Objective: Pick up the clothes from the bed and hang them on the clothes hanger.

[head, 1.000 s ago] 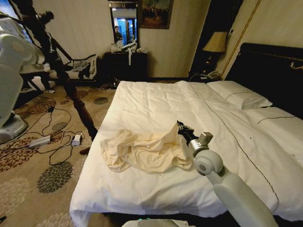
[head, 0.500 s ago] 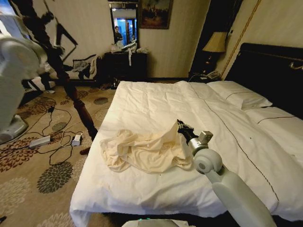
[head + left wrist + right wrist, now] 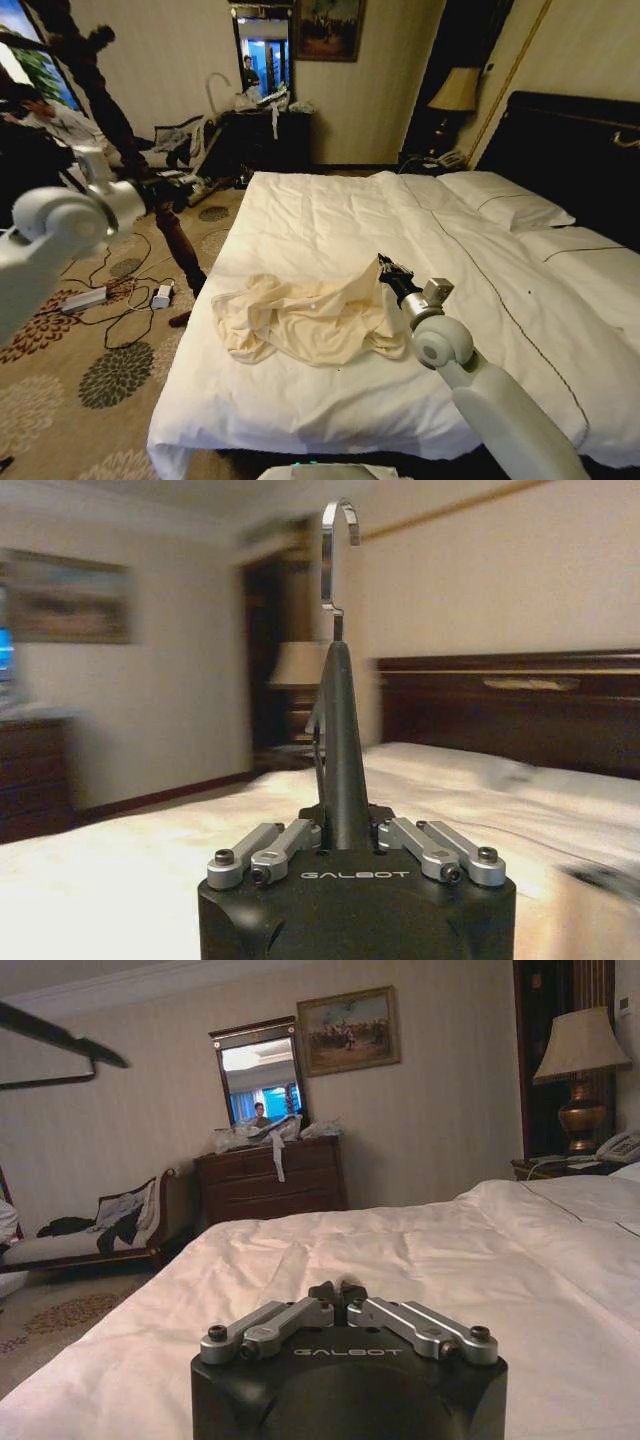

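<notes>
Left arm swings down with the hanger; right gripper stays at the shirt.

The left gripper [image 3: 345,845], jaws pinched on the hanger [image 3: 340,750], has dropped from high at the left to beside the bed [image 3: 330,215]. The right gripper [image 3: 387,269], jaws pressed together, remains touching the crumpled shirt [image 3: 305,320] on the duvet.

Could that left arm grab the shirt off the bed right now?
Probably not. The left claw is shut on the hanger, held out over the carpet, off the bed's side. The shirt lies beside the right claw instead.
</notes>
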